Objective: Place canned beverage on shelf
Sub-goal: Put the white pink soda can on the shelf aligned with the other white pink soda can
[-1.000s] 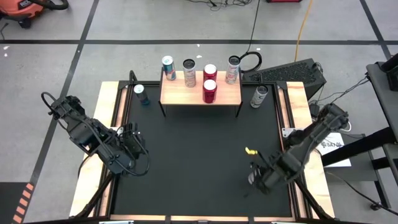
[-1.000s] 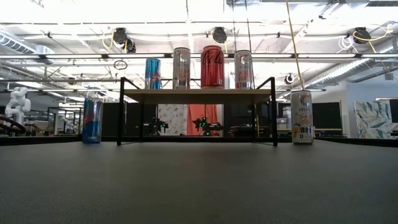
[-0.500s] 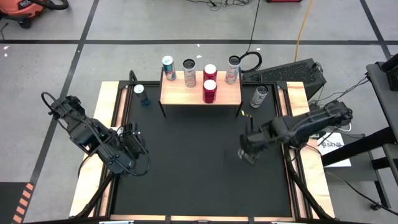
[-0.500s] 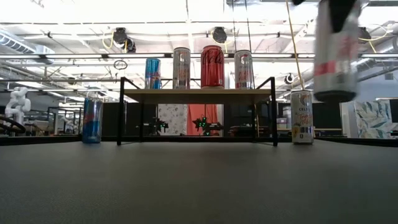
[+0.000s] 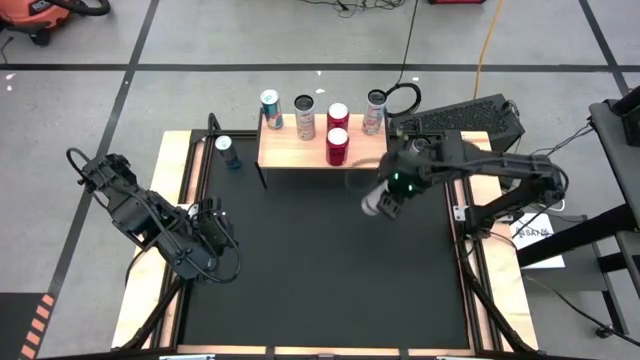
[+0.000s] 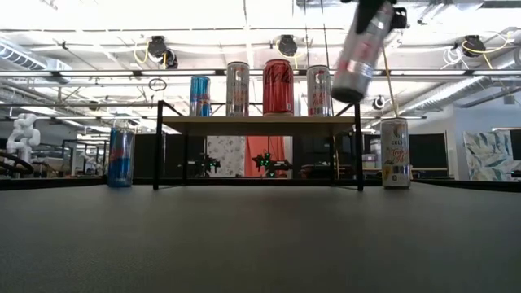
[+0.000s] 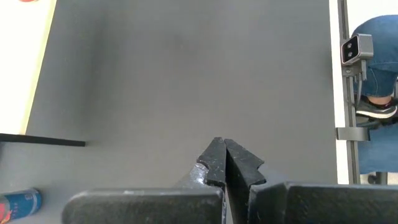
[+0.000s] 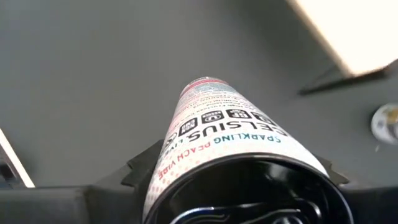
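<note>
Right gripper (image 5: 388,198) has its fingers clamped round a slim white can (image 6: 359,50) (Celsius, going by the lettering in the right wrist view), and the can hangs tilted in the air, base end swung down away from the shelf, well clear of the mat. So this looks like the carry step: can's picked up and on its way, not set down yet.

Out from those fingers: the shelf (image 5: 300,152) sits just ahead, its near right corner leg closest to the can. Five cans already stand on the board, a red one (image 5: 337,147) at the front edge nearest the gripper, another red one behind it, a pale one at the far right corner, and two more further left. The bare wood nearest the fingers is the front right patch beside that red can, so I'd guess that's the target. Off the shelf, another white can (image 5: 417,154) stands on the mat just past the right legs, and a blue can (image 5: 228,152) stands on the far side.

Next move needs the can tipped upright, lifted over the board edge and lowered without knocking the red one.

Left gripper (image 7: 225,163) is parked high near the left edge, fingers pressed shut on nothing
</note>
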`<state>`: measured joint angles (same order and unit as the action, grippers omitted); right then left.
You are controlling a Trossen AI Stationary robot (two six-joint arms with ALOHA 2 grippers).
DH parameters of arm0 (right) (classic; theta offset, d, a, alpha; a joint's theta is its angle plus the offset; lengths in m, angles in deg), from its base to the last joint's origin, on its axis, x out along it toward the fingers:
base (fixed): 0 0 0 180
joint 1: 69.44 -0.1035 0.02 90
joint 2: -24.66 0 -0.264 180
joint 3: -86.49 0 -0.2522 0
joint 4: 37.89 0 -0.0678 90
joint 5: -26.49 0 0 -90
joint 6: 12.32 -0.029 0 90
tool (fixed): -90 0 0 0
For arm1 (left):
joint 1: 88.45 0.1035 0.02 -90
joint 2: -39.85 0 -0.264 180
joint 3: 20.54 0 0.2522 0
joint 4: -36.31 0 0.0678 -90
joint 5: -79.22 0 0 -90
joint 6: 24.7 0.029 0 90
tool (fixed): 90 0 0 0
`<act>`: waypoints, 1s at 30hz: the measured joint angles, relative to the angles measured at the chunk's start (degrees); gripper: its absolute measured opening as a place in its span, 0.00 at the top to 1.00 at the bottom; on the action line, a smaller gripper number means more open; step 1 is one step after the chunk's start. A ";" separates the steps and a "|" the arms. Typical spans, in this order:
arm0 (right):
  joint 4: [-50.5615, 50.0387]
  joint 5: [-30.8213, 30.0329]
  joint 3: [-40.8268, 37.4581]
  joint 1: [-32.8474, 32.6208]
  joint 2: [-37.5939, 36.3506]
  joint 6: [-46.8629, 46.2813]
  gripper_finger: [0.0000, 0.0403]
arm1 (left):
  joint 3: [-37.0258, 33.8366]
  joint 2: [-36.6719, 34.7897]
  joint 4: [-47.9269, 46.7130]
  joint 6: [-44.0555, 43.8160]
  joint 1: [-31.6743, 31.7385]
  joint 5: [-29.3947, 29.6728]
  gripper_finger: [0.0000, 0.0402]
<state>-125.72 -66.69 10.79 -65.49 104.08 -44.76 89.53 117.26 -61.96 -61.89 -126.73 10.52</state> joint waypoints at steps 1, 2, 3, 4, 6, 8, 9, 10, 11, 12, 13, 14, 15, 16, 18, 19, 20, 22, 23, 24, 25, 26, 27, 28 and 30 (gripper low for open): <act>0.07 0.02 1.60 1.04 0.37 0.80 0.42 | 0.00 0.00 0.01 0.00 0.00 0.00 1.00; 0.13 0.06 3.33 2.13 0.80 1.90 0.42 | 0.00 0.00 0.02 -0.01 0.00 0.00 1.00; -0.09 0.08 5.23 3.18 1.39 3.21 0.42 | 0.00 0.00 0.00 -0.03 0.00 0.00 1.00; -0.81 0.08 7.19 4.20 2.16 4.26 0.42 | 0.00 0.00 0.01 -0.04 0.00 0.00 1.00; -2.88 0.16 11.56 6.20 4.28 5.90 0.42 | 0.00 0.00 0.02 -0.04 0.00 0.00 1.00; -4.96 0.26 16.25 7.99 7.05 8.44 0.42 | 0.00 0.00 0.02 -0.06 0.00 0.00 1.00; -6.33 0.29 18.76 8.86 8.62 10.00 0.42 | 0.00 0.00 0.02 -0.07 0.00 0.00 1.00; -8.08 0.28 21.32 9.72 10.26 11.38 0.42 | 0.00 0.00 0.02 -0.07 0.00 0.00 1.00; -9.77 0.29 23.68 10.48 11.88 12.61 0.42 | 0.00 0.00 0.02 -0.07 0.00 0.00 1.00; -11.41 0.28 26.03 11.26 13.45 13.81 0.42 | 0.00 0.00 0.02 -0.09 0.00 0.00 1.00; -12.75 0.25 28.34 12.02 14.97 14.86 0.42 | 0.00 0.00 0.02 -0.10 0.00 0.00 1.00; -14.19 0.09 30.52 12.76 16.47 15.51 0.42 | 0.00 0.00 0.02 -0.11 0.00 0.00 1.00; -15.44 -0.07 32.49 13.55 17.80 15.96 0.42 | 0.00 0.00 0.03 -0.11 0.01 0.00 1.00; -15.78 -0.09 34.02 14.34 19.06 16.76 0.42 | 0.00 0.00 0.02 -0.13 0.00 0.00 1.00; -15.76 0.01 36.14 15.63 20.50 18.16 0.42 | 0.00 0.00 0.02 -0.15 0.00 0.00 1.00; -15.76 0.22 37.28 16.25 21.27 18.77 0.42 | 0.00 0.00 0.02 -0.20 0.00 0.00 1.00; -15.76 0.25 38.06 16.84 21.76 19.11 0.42 | 0.00 0.00 0.02 -0.24 0.01 0.00 1.00; -15.79 0.35 38.30 18.11 22.20 19.21 0.42 | 0.00 0.00 0.02 -0.24 0.00 0.00 1.00; -16.00 0.43 38.30 18.62 22.32 19.21 0.42 | 0.00 0.00 0.02 -0.24 0.00 0.00 1.00; -16.10 0.43 38.30 19.13 22.42 19.26 0.42 | 0.00 0.00 0.02 -0.24 0.00 0.00 1.00; -16.08 0.43 38.30 19.58 22.42 19.26 0.42 | 0.00 0.00 0.02 -0.23 0.00 0.00 1.00; -15.96 0.45 38.30 19.92 22.41 19.26 0.42 | 0.00 0.00 0.02 -0.19 0.00 -0.01 1.00; -15.94 0.48 38.30 20.23 22.33 19.30 0.42 | 0.00 0.00 0.02 -0.08 0.00 -0.02 1.00; -15.98 0.48 38.30 20.56 22.29 19.51 0.42 | 0.00 0.00 0.02 -0.02 0.00 -0.02 1.00; -15.98 0.50 38.30 21.17 22.27 19.67 0.42 | 0.00 0.00 0.02 -0.03 0.02 -0.01 1.00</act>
<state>-141.70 -66.19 49.09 -44.32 126.35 -25.09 89.53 117.26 -61.94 -61.92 -126.71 10.51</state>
